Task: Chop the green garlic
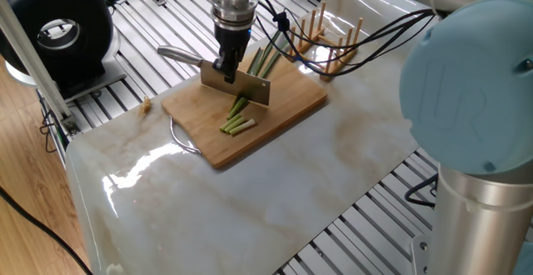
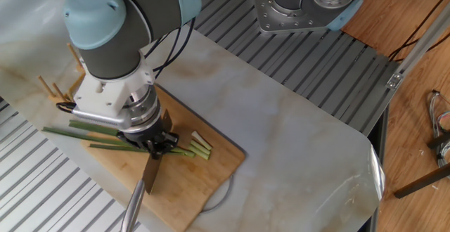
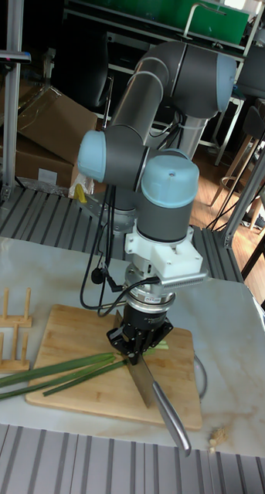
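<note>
Marble tabletop, bamboo cutting board (stalks laid crosswise for slicing). Tool clamped on cleaver, blade over green garlic; cut pieces beside it.

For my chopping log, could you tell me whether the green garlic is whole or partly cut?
Partly cut: short pieces lie apart from the long stalks on the cutting board.

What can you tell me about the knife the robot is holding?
The knife is a cleaver with a wide, rectangular, grey metal blade and a long shiny metal handle. The gripper clamps it from above by the top of the blade. The blade stands on edge over the wooden cutting board, across the green garlic, with cut pieces lying just beyond it.
</note>
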